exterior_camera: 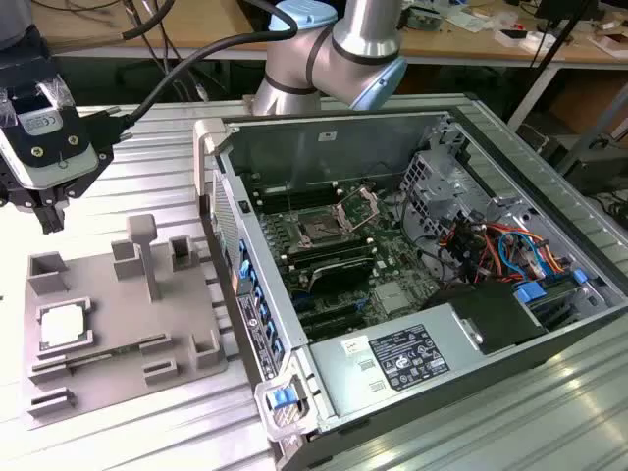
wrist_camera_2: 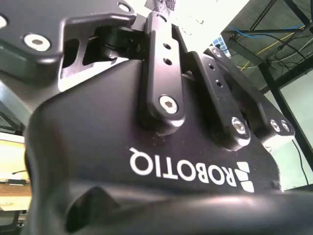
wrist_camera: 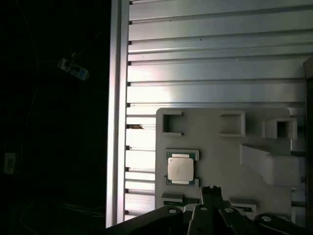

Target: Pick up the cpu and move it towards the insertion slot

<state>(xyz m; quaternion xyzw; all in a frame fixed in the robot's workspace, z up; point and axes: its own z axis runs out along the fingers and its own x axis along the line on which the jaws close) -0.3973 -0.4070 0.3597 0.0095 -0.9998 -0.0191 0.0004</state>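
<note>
On the ribbed metal table (exterior_camera: 147, 128), at the exterior view's left, lies a grey fixture plate (exterior_camera: 118, 314). It carries several raised blocks and one tall post (exterior_camera: 147, 257). The cpu (exterior_camera: 61, 327) sits flat in a square recess of this plate, silvery top up, on the side away from the computer case (exterior_camera: 294, 147). In the first wrist view the cpu (wrist_camera: 180, 169) lies in its recess on the plate (wrist_camera: 220, 161), bordered by low block walls.

The gripper (exterior_camera: 47, 211) hangs above the table at the plate's far edge. It is raised clear of the cpu and touches nothing. In the first wrist view the fingertips of the gripper (wrist_camera: 210, 191) are drawn together and hold nothing.

The open computer case lies on its side at the exterior view's right. Its near side wall (exterior_camera: 235, 265), fitted with blue tabs, stands between the plate and the motherboard. The insertion slot (exterior_camera: 319, 229) lies inside the case on the motherboard, with its metal retention plate (exterior_camera: 358, 208) hinged upward. Long black memory slots (exterior_camera: 329, 257) run just beside the slot. A power supply (exterior_camera: 412, 355) and a bundle of red, blue and orange cables (exterior_camera: 500, 250) occupy the rest of the case. The arm (exterior_camera: 334, 49) rises behind the case.
</note>
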